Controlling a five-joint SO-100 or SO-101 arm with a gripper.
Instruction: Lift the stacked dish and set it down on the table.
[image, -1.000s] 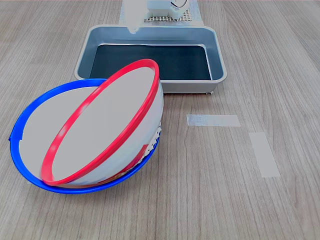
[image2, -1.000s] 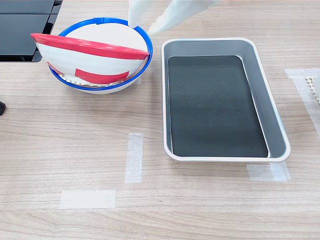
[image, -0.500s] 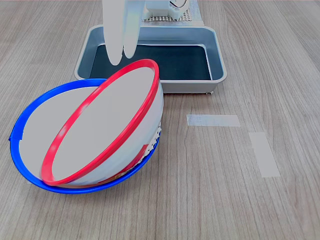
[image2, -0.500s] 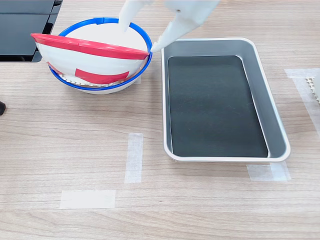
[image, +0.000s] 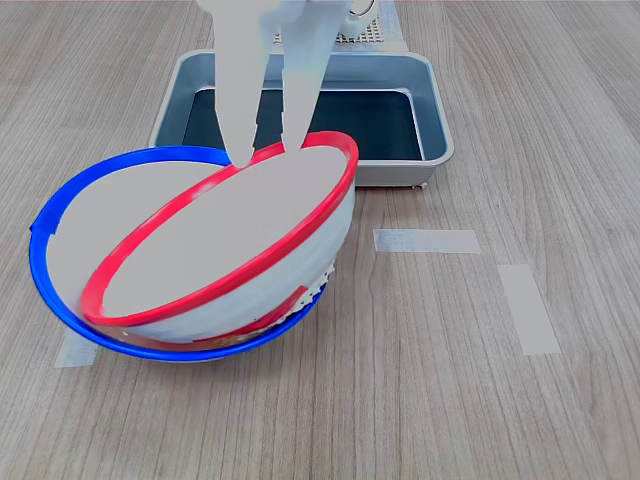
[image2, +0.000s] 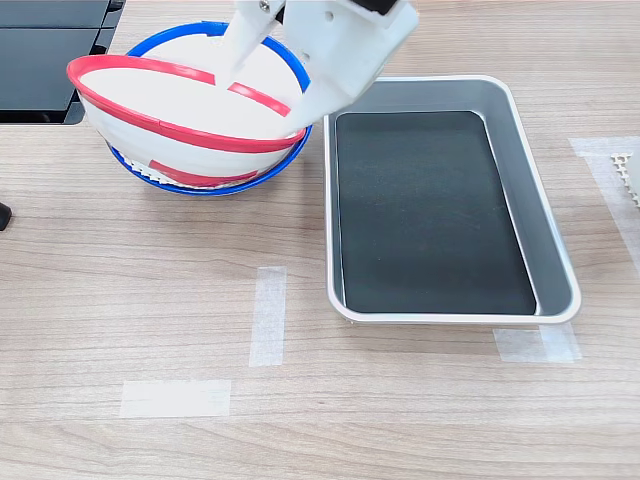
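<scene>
Over the blue-rimmed bowl (image: 60, 215), the jaws stand slightly parted, straddling the stacked dish's (image: 230, 250) red rim.

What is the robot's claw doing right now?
Gripper: open, its two fingers straddling the red-rimmed bowl's far rim, not clamped yet.

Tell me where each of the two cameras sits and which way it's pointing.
First exterior view: low at the table's near edge, looking across the red-rimmed bowl in the blue-rimmed bowl toward the tray; shows the gripper coming down.
Second exterior view: high, looking steeply down; bowls upper left, tray right, gripper at top.
Both share bowls, tray, tape strips, gripper.
</scene>
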